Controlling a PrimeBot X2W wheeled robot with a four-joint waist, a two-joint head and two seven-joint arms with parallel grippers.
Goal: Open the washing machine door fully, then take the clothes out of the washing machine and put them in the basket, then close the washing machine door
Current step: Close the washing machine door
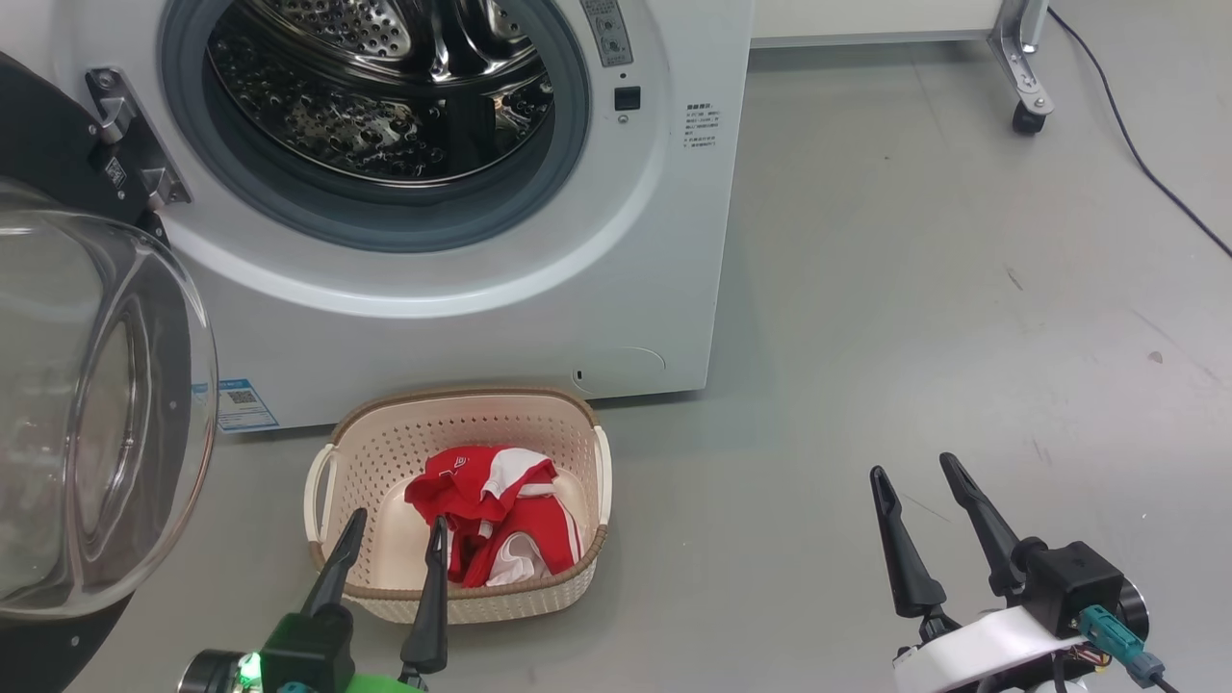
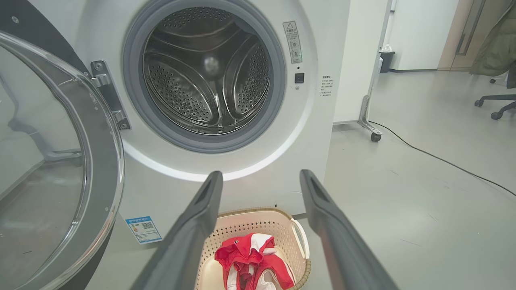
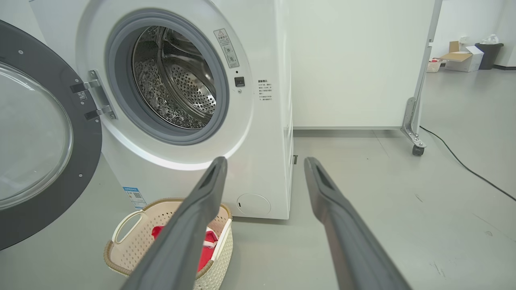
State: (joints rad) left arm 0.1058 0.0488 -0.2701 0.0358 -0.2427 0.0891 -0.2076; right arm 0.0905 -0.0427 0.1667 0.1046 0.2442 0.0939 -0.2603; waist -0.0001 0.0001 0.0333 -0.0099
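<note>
1. Now, in the head view you find the washing machine at 12 o'clock. The top edge cuts off the upper part of its steel drum; the part that shows is bare perforated metal.
2. The washing machine door stands swung open at 9 o'clock. The left edge cuts it, so you get just a part of the black rim and of the glass bowl.
3. The basket sits on the floor at 6 o'clock from the round opening, near the machine's front. Whether they touch, you cannot tell.
4. The clothes lie inside the basket, toward its 3 o'clock side. They are bunched together, so the pieces cannot be counted.
5. The left gripper is at 7 o'clock, fingers spread with nothing between them. Its tips overlap the basket's near rim, and its height above the basket is hard to judge.
6. The right gripper is at 4 o'clock, also spread and empty, over the floor and well apart from the basket. In the right wrist view one of its fingers covers part of the clothes.
7. The print on the machine's labels is too small to read.
</note>
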